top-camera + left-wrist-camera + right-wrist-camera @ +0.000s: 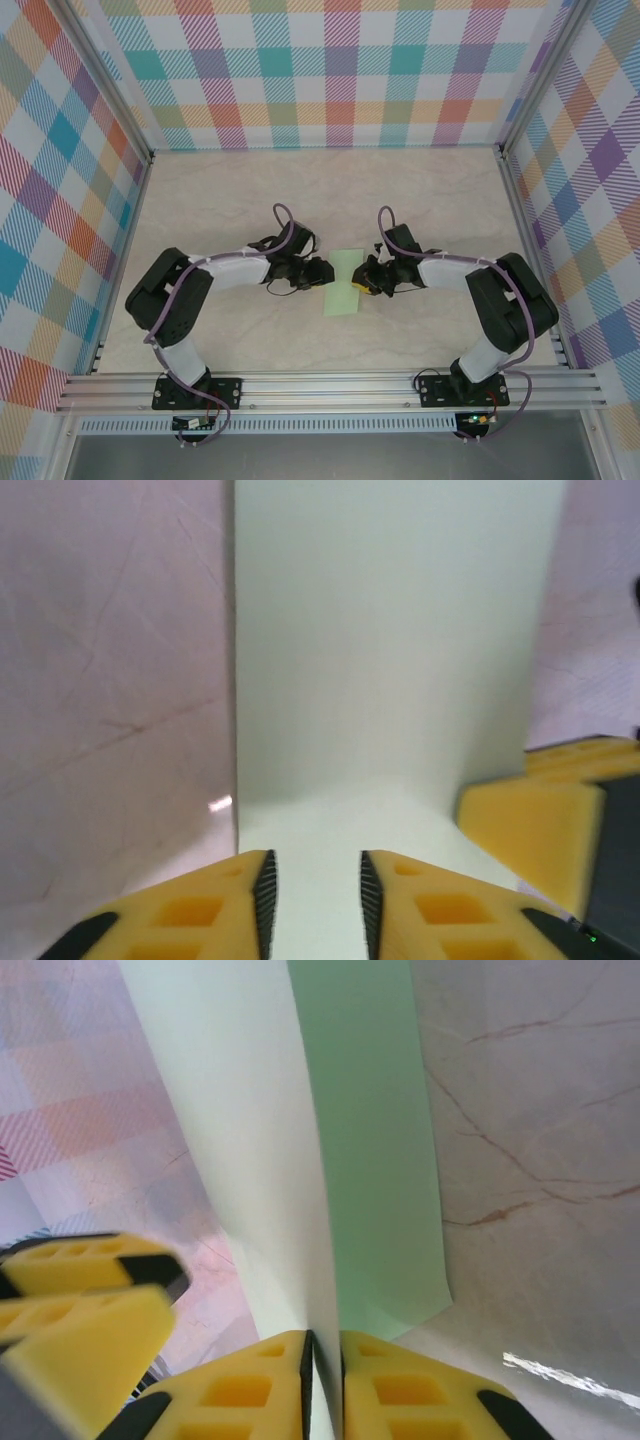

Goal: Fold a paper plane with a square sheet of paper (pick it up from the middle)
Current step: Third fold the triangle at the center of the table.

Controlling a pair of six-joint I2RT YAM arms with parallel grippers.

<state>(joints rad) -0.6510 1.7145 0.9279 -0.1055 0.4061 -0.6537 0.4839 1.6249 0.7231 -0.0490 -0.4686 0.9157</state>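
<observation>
The right gripper (325, 1348) clenches a raised edge of the pale green sheet of paper (343, 284) on the worktop (300, 190); the left gripper (315, 875) stands released opposite.

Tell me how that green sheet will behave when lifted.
Likely floppy: the sheet curves upward where the right end effector pinches its edge. Probably very light and easily creased, since it looks thin.

You are looking into a robotics lab test cell: a marble-patterned tabletop (330, 190) boxed in by bright plaid panels (320, 70) on an aluminium extrusion frame (330, 385), with two robot arms (175, 300) bolted along its near rail.
</observation>
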